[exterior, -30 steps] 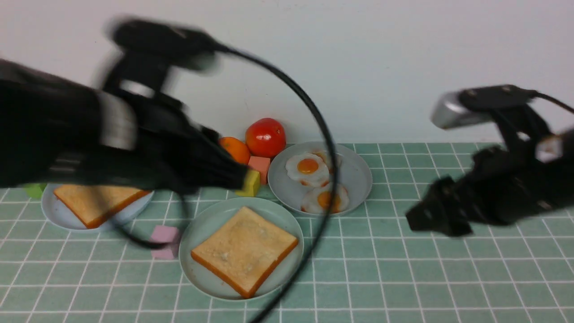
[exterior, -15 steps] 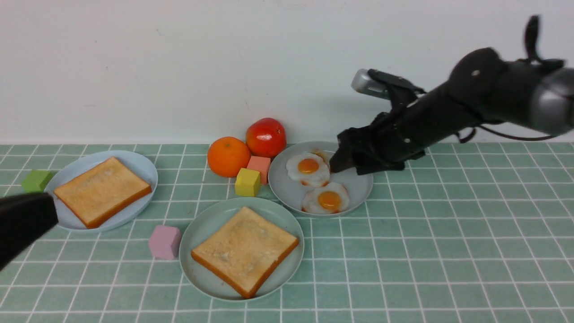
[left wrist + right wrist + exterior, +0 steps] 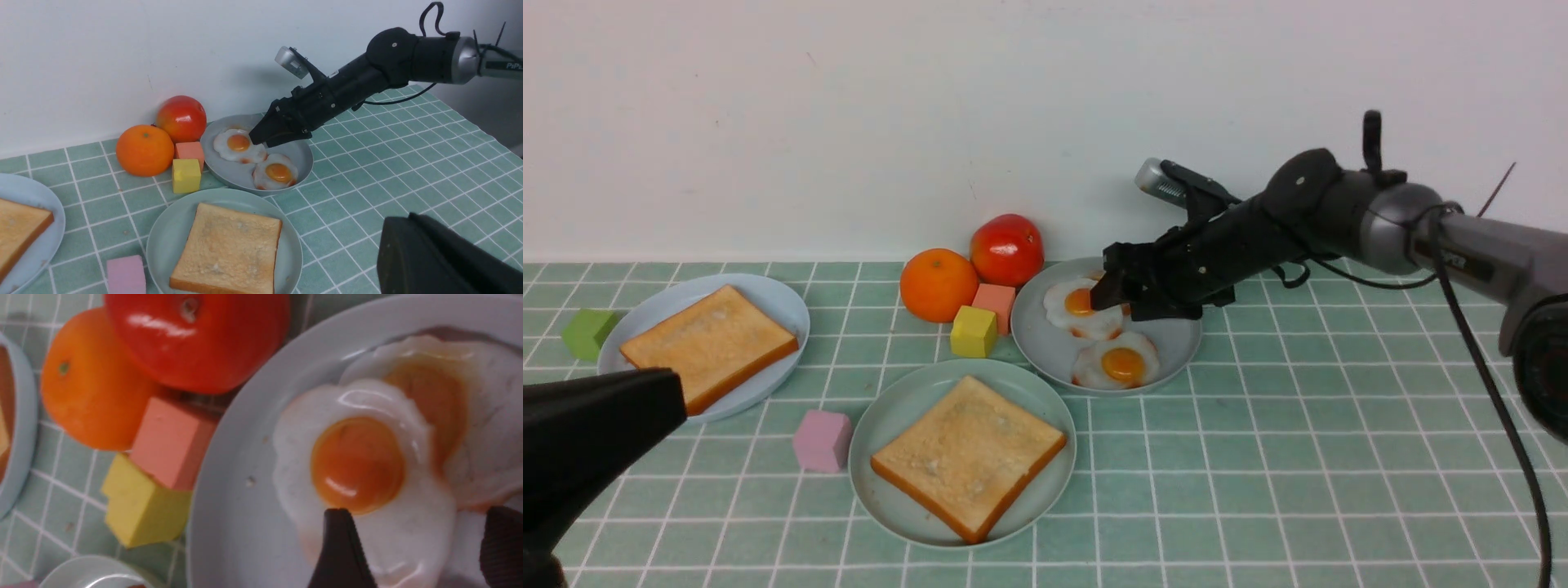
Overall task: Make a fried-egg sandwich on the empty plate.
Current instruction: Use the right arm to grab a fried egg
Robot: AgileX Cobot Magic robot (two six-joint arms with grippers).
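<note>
A toast slice (image 3: pixel 968 453) lies on the mint-green plate (image 3: pixel 882 490) at the front centre. A second toast slice (image 3: pixel 707 347) lies on the pale blue plate (image 3: pixel 776 306) at the left. Fried eggs sit on the grey plate (image 3: pixel 1176 339): a rear one (image 3: pixel 1072 314) and a front one (image 3: pixel 1123 363). My right gripper (image 3: pixel 1104 296) is open, low over the rear egg (image 3: pixel 359 465), its fingertips (image 3: pixel 339 543) straddling the white just past the yolk. Another egg (image 3: pixel 482 416) lies partly under that one. My left gripper (image 3: pixel 674 400) is shut and empty at the front left.
An orange (image 3: pixel 938 284) and a tomato (image 3: pixel 1006 249) stand by the wall behind the plates. A salmon cube (image 3: pixel 995 304) and a yellow cube (image 3: pixel 974 331) crowd the grey plate's left rim. A pink cube (image 3: pixel 823 441) and a green cube (image 3: pixel 588 333) sit near the plates.
My left arm has pulled back from the centre to the front left and its jaws have shut. My right arm has swung in from the right and come down over the rear egg.
</note>
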